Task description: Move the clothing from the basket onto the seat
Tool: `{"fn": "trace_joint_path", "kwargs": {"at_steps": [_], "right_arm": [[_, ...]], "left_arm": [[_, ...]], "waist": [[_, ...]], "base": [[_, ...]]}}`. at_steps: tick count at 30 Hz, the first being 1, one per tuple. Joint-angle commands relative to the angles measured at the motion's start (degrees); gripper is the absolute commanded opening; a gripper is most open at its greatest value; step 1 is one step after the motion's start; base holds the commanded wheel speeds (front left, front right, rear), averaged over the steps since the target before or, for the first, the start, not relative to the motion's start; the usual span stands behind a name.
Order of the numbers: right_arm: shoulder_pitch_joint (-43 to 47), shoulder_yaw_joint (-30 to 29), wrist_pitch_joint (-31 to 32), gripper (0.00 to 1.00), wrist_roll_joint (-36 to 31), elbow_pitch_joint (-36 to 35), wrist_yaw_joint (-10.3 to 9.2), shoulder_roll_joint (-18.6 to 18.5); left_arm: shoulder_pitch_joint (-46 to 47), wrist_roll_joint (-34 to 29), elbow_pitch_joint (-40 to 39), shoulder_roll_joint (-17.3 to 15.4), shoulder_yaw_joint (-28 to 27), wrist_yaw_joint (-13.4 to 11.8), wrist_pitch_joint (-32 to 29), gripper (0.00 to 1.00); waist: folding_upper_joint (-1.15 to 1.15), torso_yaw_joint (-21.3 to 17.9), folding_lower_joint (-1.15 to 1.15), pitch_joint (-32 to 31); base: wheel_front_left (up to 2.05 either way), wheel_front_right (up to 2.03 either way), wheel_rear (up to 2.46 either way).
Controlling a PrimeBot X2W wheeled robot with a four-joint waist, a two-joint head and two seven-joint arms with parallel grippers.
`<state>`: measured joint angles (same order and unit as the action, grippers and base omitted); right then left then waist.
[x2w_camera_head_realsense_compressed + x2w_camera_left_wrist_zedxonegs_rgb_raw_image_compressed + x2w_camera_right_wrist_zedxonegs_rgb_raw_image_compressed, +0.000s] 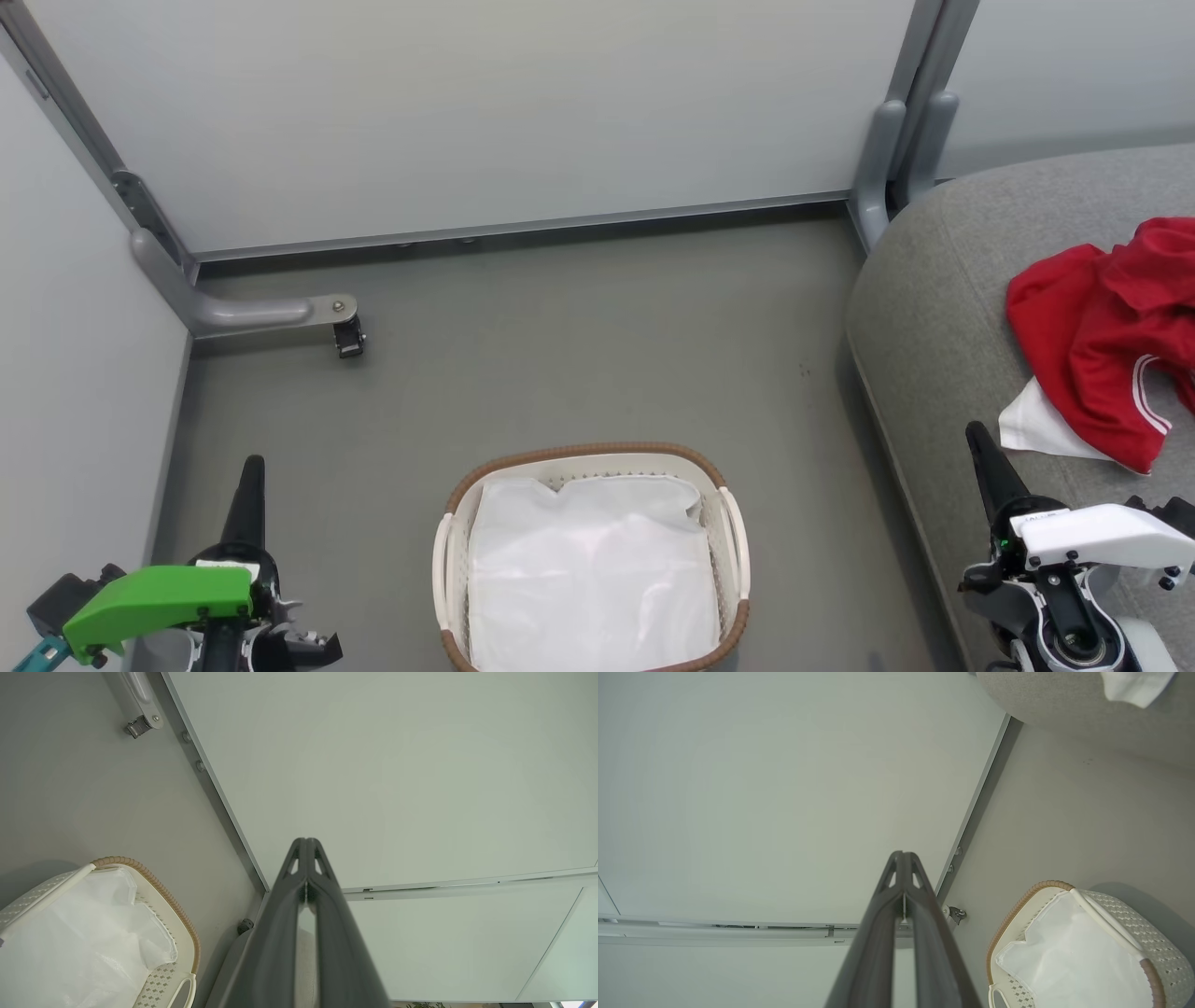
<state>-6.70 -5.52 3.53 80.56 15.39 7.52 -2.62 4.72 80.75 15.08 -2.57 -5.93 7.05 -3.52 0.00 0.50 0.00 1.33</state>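
Head view: one basket [588,451]; clothing [1102,327] on one seat [934,308].

Grey floor [579,327] under the basket [588,451]; red clothing [1092,336] on the seat [934,317]

The basket [717,523] has white perforated walls, a brown woven rim and a white liner [588,569]. Right of the basket, the grey seat [934,308] bears bright red clothing [1092,345] with thin white stripes and a white part. My left gripper [252,467] is dark and green, my right gripper [978,439] dark and white.
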Motion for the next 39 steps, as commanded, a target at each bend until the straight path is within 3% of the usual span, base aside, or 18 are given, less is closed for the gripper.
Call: {"fn": "trace_joint_path", "kwargs": {"at_steps": [1, 26, 39], "right_arm": [[0.33, -0.33, 0.47, 0.00, 1.34, -0.57, -0.04, -0.34], [0.76, -1.11, 3.12, 0.00, 11.58, -1.52, -0.03, -0.42], [0.79, -1.12, 3.22, 0.00, 11.94, -1.54, -0.03, -0.41]], "left_arm": [[1.22, 1.36, -0.44, -0.43, -0.33, 0.27, -0.45, 0.00], [1.92, 11.55, -1.11, -0.50, -0.70, 0.58, -3.02, 0.00], [1.81, 11.76, -1.09, -0.50, -0.70, 0.61, -3.23, 0.00]], "waist": [[0.00, -0.03, 0.00, -0.06], [0.00, -0.47, 0.00, -1.09], [0.00, -0.50, 0.00, -1.16]], "base": [[0.00, 0.00, 0.00], [0.00, 0.00, 0.00], [0.00, 0.00, 0.00]]}}
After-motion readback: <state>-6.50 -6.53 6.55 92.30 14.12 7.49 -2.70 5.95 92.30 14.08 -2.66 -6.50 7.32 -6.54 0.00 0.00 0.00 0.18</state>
